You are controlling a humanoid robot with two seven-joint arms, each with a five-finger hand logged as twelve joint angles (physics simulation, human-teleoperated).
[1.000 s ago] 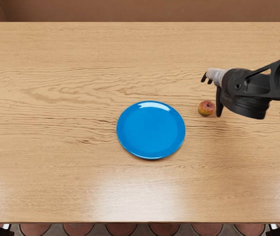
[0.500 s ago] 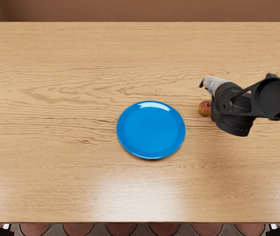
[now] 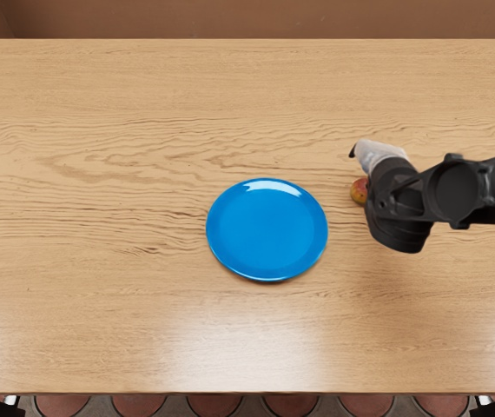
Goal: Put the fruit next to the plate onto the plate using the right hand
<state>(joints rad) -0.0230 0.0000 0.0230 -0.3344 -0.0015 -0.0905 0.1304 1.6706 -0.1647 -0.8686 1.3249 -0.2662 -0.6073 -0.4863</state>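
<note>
My right hand (image 3: 376, 167) sits over the fruit (image 3: 358, 192) on the table (image 3: 100, 130), beside the blue plate (image 3: 267, 228). I cannot tell the fingers' state. Lifting and placing are not yet done.

From where I stand I count one table (image 3: 100, 130), a single wooden top. On it lies one plate (image 3: 267, 229), round and blue. There is one fruit (image 3: 358, 190), small and reddish-yellow, just to the right of the plate; most of it is hidden, so only its near edge shows. One arm (image 3: 491, 187), dark, reaches in from the plate's right. It ends in one right hand (image 3: 385, 178), close over the fruit and beside the plate's right rim.
</note>
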